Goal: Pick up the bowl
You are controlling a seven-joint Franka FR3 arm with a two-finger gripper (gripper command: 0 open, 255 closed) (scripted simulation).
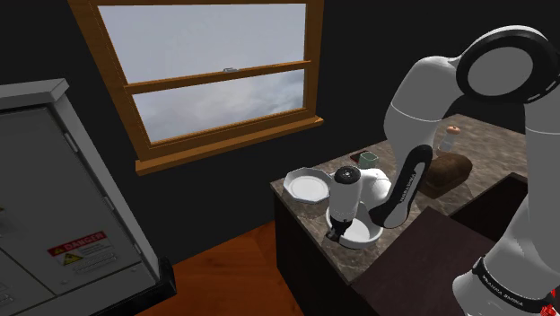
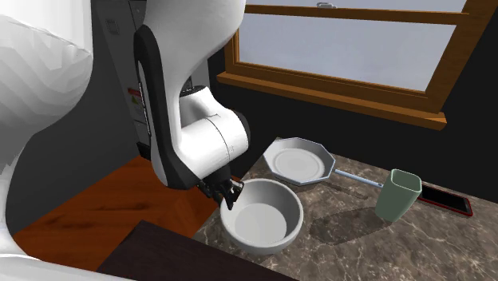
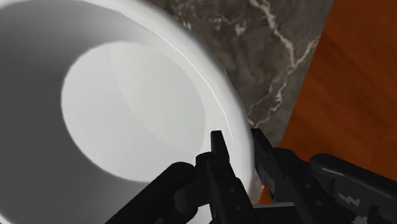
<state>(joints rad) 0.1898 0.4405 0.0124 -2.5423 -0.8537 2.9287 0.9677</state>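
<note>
Two fingers of the gripper pinch the rim of the white bowl, one inside, one outside; it sits on the marble counter by the edge, seemingly ready for a straight lift

Table: dark brown marble-pattern top.
Items directly on top:
- white bowl, at corner, close to edge
- white octagonal pan, just beside bowl
- pale green cup, upright, apart from both
- pan's thin light handle, raised off top, toward cup
- black phone, red edge, flat, just behind cup
- brown block & small pale bottle, further along top
</note>
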